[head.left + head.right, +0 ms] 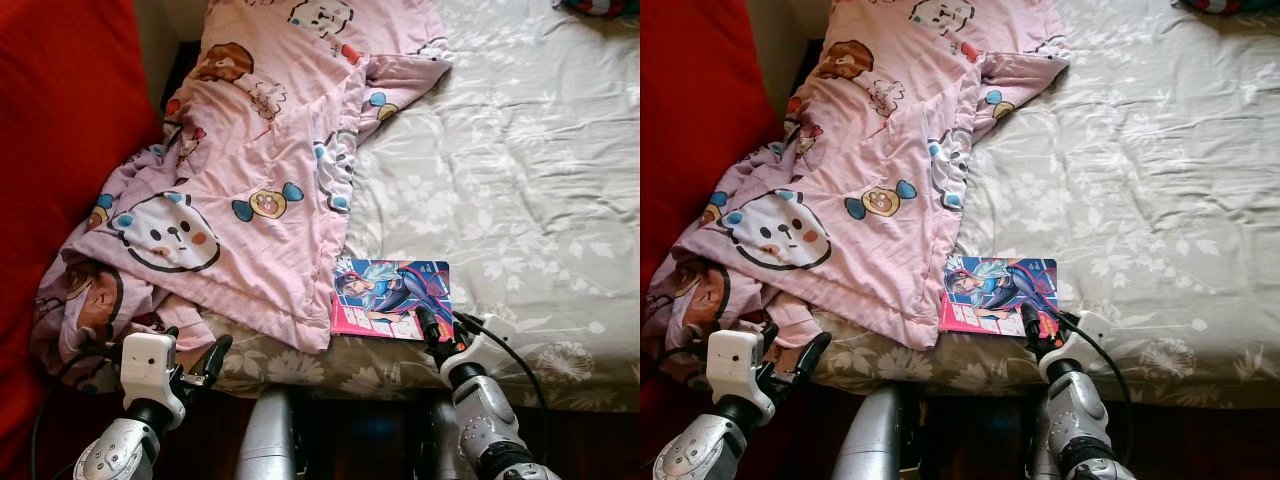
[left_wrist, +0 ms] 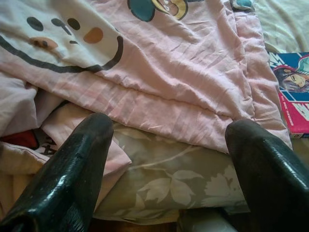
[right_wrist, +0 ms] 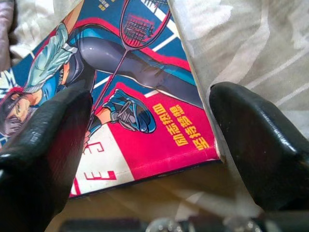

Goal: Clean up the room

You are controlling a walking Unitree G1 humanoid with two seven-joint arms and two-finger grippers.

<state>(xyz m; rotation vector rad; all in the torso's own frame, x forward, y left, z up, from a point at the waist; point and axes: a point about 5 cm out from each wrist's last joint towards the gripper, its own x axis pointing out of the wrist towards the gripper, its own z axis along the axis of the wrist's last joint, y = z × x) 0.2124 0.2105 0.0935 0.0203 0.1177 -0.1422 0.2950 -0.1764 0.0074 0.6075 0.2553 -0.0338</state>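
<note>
Right tool agape, seemingly astride book corner

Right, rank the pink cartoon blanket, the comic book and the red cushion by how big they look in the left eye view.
1. Pink cartoon blanket, covering the most picture.
2. Red cushion, cut off by the frame, so its true size is unsure.
3. Comic book, clearly smallest, at the bed edge by the right gripper.

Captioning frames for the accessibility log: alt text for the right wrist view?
The right gripper's two black fingers stand open around the near corner of a glossy blue and pink comic book with a badminton player on its cover. The book lies flat on a grey leaf-patterned bedsheet.
</note>
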